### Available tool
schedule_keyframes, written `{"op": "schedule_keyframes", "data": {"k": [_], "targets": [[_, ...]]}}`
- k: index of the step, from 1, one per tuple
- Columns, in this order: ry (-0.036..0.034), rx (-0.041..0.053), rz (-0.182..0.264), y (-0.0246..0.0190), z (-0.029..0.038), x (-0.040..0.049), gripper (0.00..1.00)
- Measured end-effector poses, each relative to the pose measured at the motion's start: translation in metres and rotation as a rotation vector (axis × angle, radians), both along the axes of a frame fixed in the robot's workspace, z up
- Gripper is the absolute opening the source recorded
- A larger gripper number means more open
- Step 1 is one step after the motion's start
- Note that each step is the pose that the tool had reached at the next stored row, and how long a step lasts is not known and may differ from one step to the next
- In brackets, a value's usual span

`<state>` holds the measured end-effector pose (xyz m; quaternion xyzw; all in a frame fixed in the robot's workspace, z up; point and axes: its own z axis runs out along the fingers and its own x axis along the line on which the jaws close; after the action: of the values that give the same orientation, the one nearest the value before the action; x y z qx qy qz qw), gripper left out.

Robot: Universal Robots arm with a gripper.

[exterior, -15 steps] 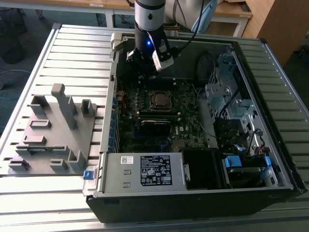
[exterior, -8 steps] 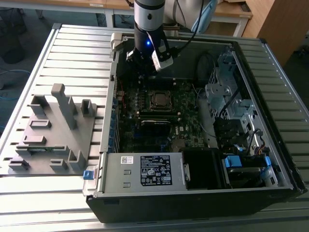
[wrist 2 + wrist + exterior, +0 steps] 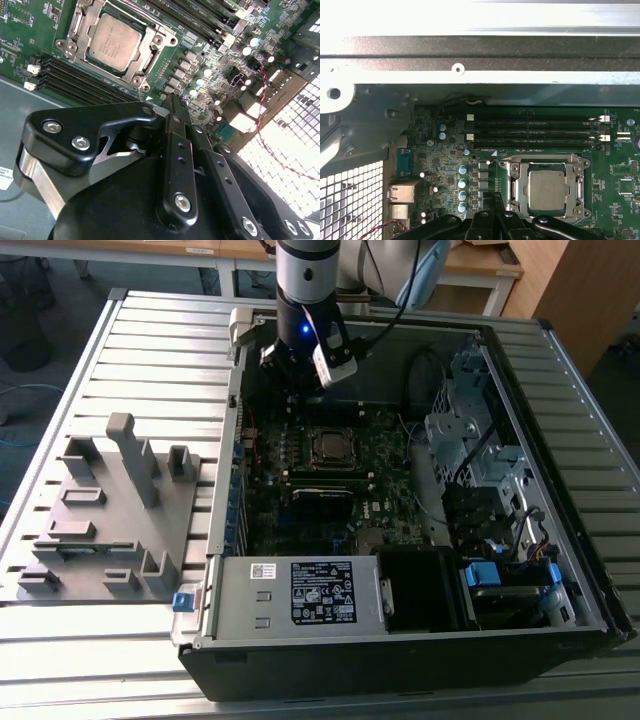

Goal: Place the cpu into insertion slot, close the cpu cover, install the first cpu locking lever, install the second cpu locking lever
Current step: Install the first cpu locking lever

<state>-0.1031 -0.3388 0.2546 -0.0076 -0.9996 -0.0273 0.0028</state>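
Jaws in the exterior view: hanging inside the case over the board, with the cpu below and apart from them. Risk, by my judgement: the wall stands near me, and a careless swing would strike it. A grey fixture sits outside the case, well apart.

Second wrist view: jaws pressed together, pinching nothing. The cpu lies seated in the slot ahead of my tips. The cover is apparently down around it; whether it is locked I cannot tell. Capacitors stand just beside my tips, and coming down off line would knock them. Memory slots run along one flank of the slot. A red-black wire trails off to one side, a possible snag.

First wrist view: jaws pressed together and empty, with the cpu and cover just beside my tips and untouched. Capacitors flank the other side, leaving a narrow lane. Memory slots lie beyond the cpu, then the wall.
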Motion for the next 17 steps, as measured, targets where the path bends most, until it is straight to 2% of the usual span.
{"op": "schedule_keyframes", "data": {"k": [17], "targets": [[0.0001,0.0002,0.0,0.0,0.0,-0.0058,0.1]]}}
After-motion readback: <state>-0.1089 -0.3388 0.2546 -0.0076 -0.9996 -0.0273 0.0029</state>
